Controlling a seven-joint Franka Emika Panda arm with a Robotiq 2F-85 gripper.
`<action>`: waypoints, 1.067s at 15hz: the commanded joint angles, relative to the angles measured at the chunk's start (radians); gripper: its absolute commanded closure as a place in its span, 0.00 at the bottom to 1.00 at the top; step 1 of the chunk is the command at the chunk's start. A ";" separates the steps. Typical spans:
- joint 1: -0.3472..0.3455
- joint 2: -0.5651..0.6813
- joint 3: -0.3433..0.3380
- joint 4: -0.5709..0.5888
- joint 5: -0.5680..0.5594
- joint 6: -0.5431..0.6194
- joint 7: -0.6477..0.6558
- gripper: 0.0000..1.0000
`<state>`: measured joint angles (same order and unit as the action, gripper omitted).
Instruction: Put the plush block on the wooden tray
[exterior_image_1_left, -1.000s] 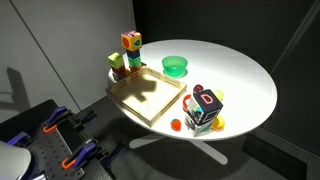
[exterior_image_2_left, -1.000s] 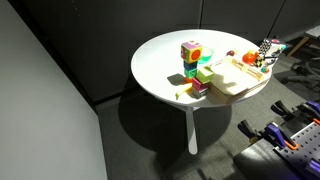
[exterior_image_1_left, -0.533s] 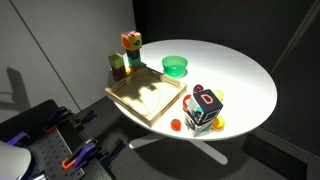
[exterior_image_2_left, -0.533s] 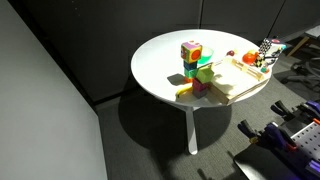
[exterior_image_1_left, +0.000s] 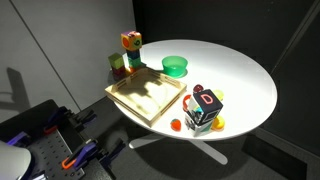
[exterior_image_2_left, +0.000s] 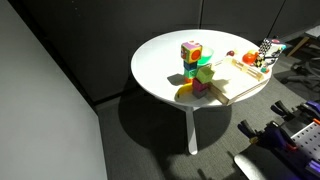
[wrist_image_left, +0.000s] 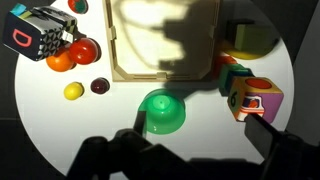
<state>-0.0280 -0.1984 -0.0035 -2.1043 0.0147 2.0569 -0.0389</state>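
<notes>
Wrist view cuts off the pale wooden tray (wrist_image_left: 165, 40) at the top; the jaws are dark blurs, wide open. The soft plush block (wrist_image_left: 255, 100) tops stacked blocks (exterior_image_1_left: 120, 63) beside the tray, near the bench (wrist_image_left: 200, 140) edge.

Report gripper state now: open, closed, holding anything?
Gripper: open, just dark shapes low in the wrist view.
Plush block is not in it; it sits atop other blocks.
</notes>
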 joint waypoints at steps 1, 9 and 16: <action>0.006 0.000 -0.006 0.002 -0.001 -0.002 0.001 0.00; 0.019 0.065 -0.003 0.043 0.016 -0.002 -0.025 0.00; 0.058 0.206 0.026 0.127 0.016 0.023 -0.026 0.00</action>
<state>0.0190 -0.0586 0.0117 -2.0429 0.0161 2.0745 -0.0445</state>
